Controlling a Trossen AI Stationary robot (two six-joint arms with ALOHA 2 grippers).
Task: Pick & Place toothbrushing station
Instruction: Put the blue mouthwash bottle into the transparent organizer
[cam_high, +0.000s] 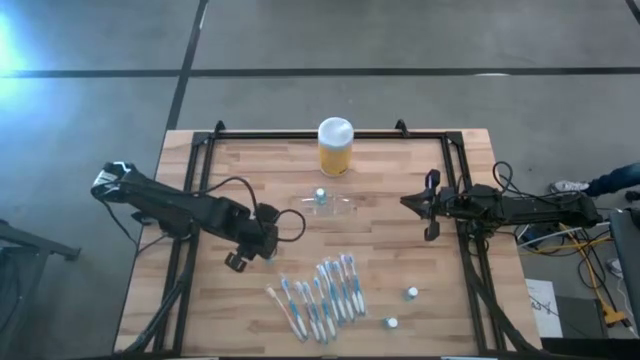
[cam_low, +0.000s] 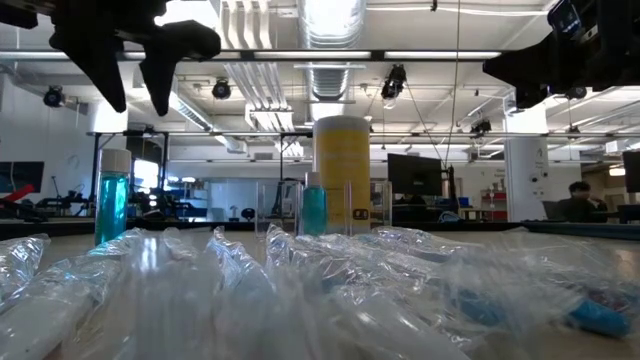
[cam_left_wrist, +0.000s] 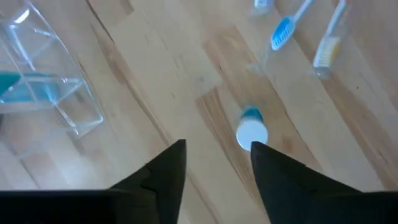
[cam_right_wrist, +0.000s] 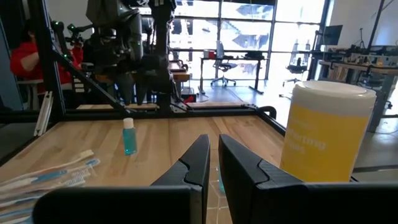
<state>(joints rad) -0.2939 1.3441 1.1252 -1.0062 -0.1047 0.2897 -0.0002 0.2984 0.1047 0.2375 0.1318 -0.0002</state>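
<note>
High view: one clear toothbrushing station (cam_high: 327, 203), one yellow jar (cam_high: 335, 147), four small bottles (cam_high: 411, 293).

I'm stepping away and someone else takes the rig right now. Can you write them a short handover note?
Left gripper: open, above a small blue bottle standing on the table, holding nothing.
Right gripper: shut, empty, waiting at the right side.
Toothbrushing station: clear holder mid-table in front of the yellow jar, one blue bottle inside.
Left: two small bottles and the wrapped toothbrushes lie near the front edge.
</note>
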